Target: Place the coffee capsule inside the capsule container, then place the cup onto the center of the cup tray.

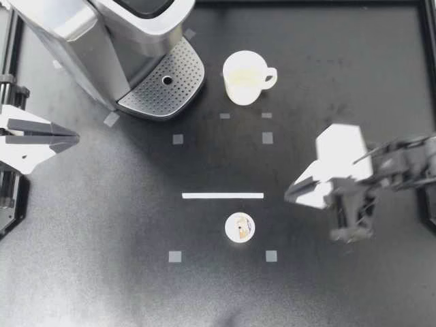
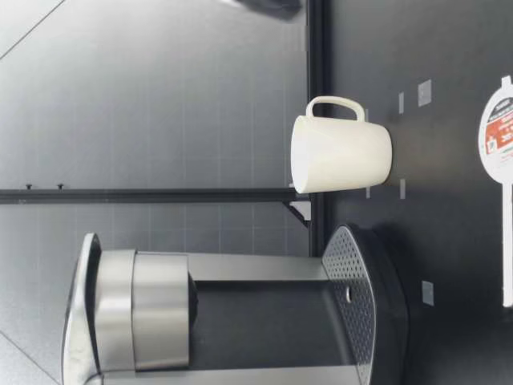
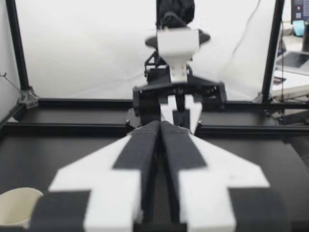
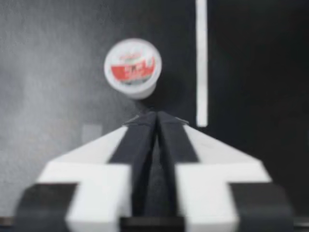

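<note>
Overhead, right gripper (image 1: 291, 193) is blurred, its fingers pressed together on nothing, tips near the coffee capsule (image 1: 240, 227) but apart from it. Capsule sits on the table beside the tape line (image 1: 223, 195). Left gripper (image 1: 75, 139) also closed, empty. Cup (image 1: 245, 77) stands beside the cup tray (image 1: 167, 85). Coffee machine (image 1: 82, 34) top is cut off.

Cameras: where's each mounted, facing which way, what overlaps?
Top view: overhead, straight down; left gripper, right gripper, both shut, coffee machine, cup, capsule.
Low view: at table height, looking across at cup and cup tray; no gripper discernible.
Left wrist view: wrist-mounted, facing my right arm; own gripper shut.
Right wrist view: wrist-mounted, looking down at capsule ahead of own shut gripper.
Shared: capsule in top, low, right wrist views.
</note>
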Robot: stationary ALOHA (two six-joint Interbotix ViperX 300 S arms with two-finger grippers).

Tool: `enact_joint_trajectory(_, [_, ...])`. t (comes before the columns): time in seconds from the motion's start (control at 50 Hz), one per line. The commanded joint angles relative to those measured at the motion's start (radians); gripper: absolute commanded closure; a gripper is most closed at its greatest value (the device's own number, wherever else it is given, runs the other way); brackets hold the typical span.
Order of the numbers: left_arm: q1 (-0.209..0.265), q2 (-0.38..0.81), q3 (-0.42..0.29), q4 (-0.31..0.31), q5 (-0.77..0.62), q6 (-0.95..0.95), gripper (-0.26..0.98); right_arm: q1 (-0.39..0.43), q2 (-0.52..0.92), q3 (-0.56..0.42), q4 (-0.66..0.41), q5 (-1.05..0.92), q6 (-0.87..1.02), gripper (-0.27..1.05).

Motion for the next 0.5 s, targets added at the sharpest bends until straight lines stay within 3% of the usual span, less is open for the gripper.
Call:
enact_joint_trajectory(0.0, [0.003, 0.005, -0.023, 0.000, -0.011, 0.005, 0.58, 0.017, 0.025, -0.028, 0.003, -0.005, 0.002, 0.36])
enact_joint_trajectory(0.28, [0.003, 0.005, -0.017, 0.000, -0.009, 0.006, 0.58, 0.043, 0.127, -0.064, 0.029, 0.052, 0.006, -0.19])
enact_joint_trajectory(0.48, [0.003, 0.003, -0.015, 0.000, -0.009, 0.008, 0.58, 0.043, 0.218, -0.114, 0.031, 0.055, 0.012, -0.23])
